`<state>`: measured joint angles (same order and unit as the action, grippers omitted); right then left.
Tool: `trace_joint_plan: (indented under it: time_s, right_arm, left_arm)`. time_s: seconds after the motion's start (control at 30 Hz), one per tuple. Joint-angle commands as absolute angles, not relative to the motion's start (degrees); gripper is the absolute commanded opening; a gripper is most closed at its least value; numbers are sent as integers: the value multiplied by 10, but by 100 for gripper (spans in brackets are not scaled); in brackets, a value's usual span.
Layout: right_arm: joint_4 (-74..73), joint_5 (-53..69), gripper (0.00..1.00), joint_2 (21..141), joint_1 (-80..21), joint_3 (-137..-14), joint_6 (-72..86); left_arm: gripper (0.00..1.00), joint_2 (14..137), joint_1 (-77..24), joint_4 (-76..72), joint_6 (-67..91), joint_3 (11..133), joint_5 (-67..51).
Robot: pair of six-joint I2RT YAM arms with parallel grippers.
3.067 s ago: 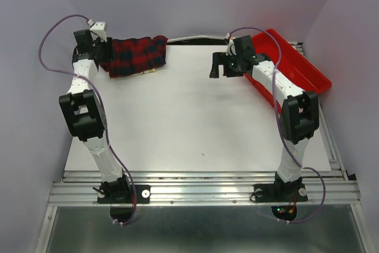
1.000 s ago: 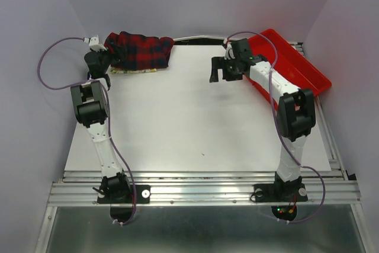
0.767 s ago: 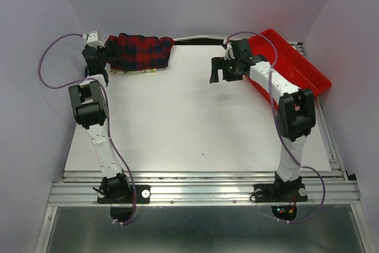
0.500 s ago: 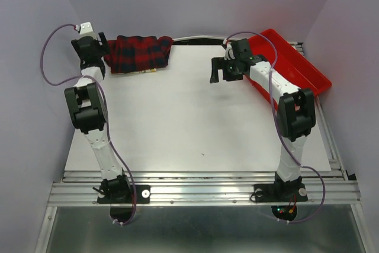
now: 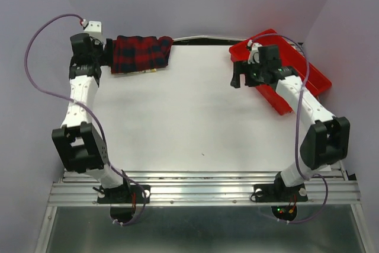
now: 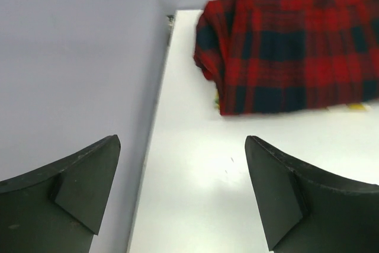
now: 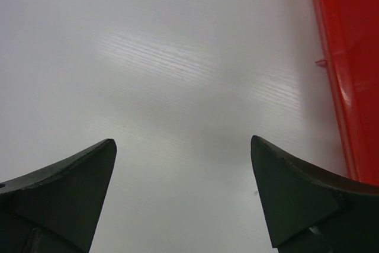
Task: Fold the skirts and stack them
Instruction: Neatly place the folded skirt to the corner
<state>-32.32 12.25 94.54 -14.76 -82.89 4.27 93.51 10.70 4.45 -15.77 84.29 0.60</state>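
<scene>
The red-and-black plaid skirt [image 5: 141,53] lies folded at the far left back of the table, also in the left wrist view [image 6: 296,45]. Thin edges of the cream-yellow skirt [image 5: 148,70] peek out from under it [image 6: 357,106]. My left gripper [image 5: 99,58] hovers just left of the pile by the side wall, open and empty [image 6: 182,146]. My right gripper [image 5: 238,77] hangs open over bare table beside the tray, holding nothing [image 7: 183,146].
A red plastic tray [image 5: 308,70] sits at the back right, its rim at the right edge of the right wrist view [image 7: 349,57]. The side wall [image 6: 71,57] stands close on the left of the left gripper. A white table sheet [image 5: 189,117] covers the middle.
My left gripper has let go of the plaid skirt, opened and drawn back to the left. The right arm has swung right, nearer the red tray.
</scene>
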Motion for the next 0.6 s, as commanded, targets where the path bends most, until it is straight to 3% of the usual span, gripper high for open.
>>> trace_joint_plan:
  time_s: [0.0,0.33,0.57]
  right_arm:
    - [-280,109,100,855,-103,-733,26]
    - [-199,120,100,709,-84,-506,37]
    - [-202,137,100,672,-84,-486,37]
  left_arm:
    - [98,845,58,145,-192,778,-54]
    - [98,665,-75,136,-165,541,-70]
    - [98,611,-80,113,-153,490,-77]
